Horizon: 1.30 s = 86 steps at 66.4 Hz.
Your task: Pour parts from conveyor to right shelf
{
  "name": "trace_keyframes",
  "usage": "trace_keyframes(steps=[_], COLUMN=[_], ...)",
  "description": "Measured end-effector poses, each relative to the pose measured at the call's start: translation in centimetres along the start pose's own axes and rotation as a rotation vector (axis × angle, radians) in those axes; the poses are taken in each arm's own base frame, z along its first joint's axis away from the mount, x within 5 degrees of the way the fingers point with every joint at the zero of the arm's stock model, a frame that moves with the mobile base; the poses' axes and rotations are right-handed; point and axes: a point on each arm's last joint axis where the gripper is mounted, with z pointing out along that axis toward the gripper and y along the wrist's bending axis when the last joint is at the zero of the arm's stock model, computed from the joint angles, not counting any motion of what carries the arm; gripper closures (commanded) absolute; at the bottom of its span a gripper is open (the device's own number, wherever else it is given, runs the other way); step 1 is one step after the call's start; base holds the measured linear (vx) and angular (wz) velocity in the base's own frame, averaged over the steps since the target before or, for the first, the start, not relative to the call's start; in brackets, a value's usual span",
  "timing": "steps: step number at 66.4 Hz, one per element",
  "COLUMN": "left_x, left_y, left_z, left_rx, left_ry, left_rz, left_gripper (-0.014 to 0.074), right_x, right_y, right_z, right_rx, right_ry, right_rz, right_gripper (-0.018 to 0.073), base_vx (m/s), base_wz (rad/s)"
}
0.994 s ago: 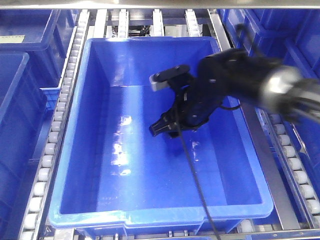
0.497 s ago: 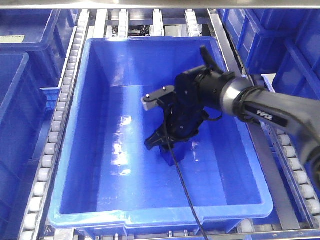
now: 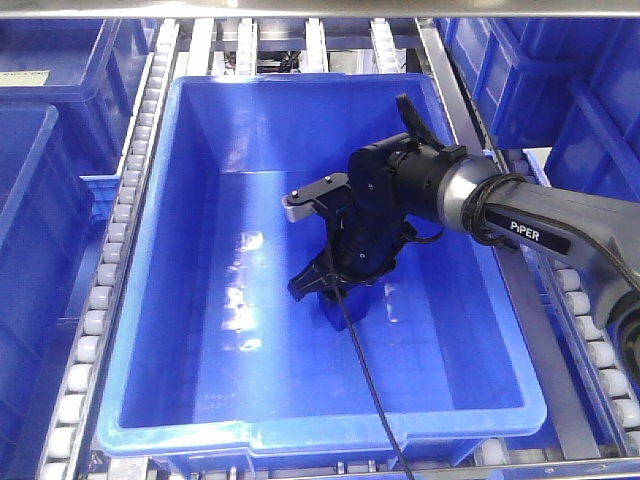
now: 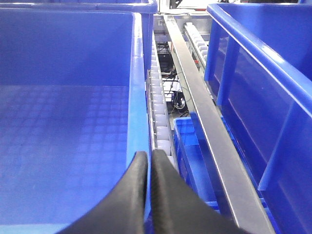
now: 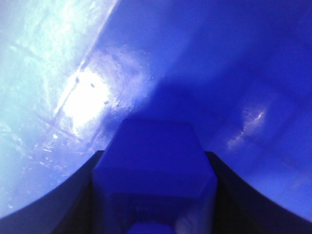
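My right gripper reaches down into a large blue crate in the middle, close above the crate floor. In the right wrist view this gripper is shut on a small blue part, whose block shape fills the gap between the dark fingers. The part shows as a dark blue shape under the fingertips. My left gripper is shut with nothing between its fingers, and hovers over a crate wall beside a roller lane. The conveyor is in view.
More blue crates stand left and right of the middle one. Steel rails and grey roller lanes run between them. A black cable hangs from the right arm across the crate.
The right arm has moved lower into the crate over the last second. In the last half second it has hardly shifted.
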Motion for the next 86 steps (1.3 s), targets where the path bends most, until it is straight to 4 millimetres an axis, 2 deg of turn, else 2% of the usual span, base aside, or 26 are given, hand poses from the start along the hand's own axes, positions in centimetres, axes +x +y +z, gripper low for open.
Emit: trace_keyframes(steps=[6, 13, 27, 38, 44, 51, 62, 68, 74, 86], left_x=[0.0, 0.0, 0.0, 0.0, 0.0, 0.0, 0.0, 0.0, 0.0, 0.0], left_y=[0.0, 0.0, 0.0, 0.0, 0.0, 0.0, 0.0, 0.0, 0.0, 0.0], left_z=[0.0, 0.0, 0.0, 0.0, 0.0, 0.0, 0.0, 0.0, 0.0, 0.0], left_rx=[0.0, 0.0, 0.0, 0.0, 0.0, 0.0, 0.0, 0.0, 0.0, 0.0], left_ry=[0.0, 0.0, 0.0, 0.0, 0.0, 0.0, 0.0, 0.0, 0.0, 0.0], left_rz=[0.0, 0.0, 0.0, 0.0, 0.0, 0.0, 0.0, 0.0, 0.0, 0.0], left_gripper=[0.0603, 0.0603, 0.0603, 0.0603, 0.0603, 0.0603, 0.0603, 0.0603, 0.0603, 0.0603], right_x=[-0.1, -0.3, -0.6, 1.2, 3.0, 5.4, 9.7, 12.4, 14.9, 19.9], right_y=[0.0, 0.0, 0.2, 0.3, 0.5, 0.7, 0.5, -0.2, -1.0, -1.8], right_z=[0.0, -0.6, -4.0, -7.1, -9.1, -11.7, -15.1, -16.8, -17.7, -18.3], right_rx=[0.001, 0.003, 0.026, 0.046, 0.055, 0.064, 0.083, 0.11, 0.138, 0.196], right_ry=[-0.011, -0.04, -0.177, -0.315, -0.383, -0.48, -0.638, -0.723, -0.779, -0.832], right_rz=[0.004, 0.016, 0.013, 0.018, 0.013, 0.019, 0.047, 0.075, 0.124, 0.186], right_gripper=[0.0004, -0.0055, -0.0017, 0.0033, 0.008, 0.0203, 0.0573, 0.057, 0.0568, 0.0568], base_vx=[0.0, 0.0, 0.0, 0.0, 0.0, 0.0, 0.0, 0.0, 0.0, 0.0], base_wz=[0.0, 0.0, 0.0, 0.0, 0.0, 0.0, 0.0, 0.0, 0.0, 0.0])
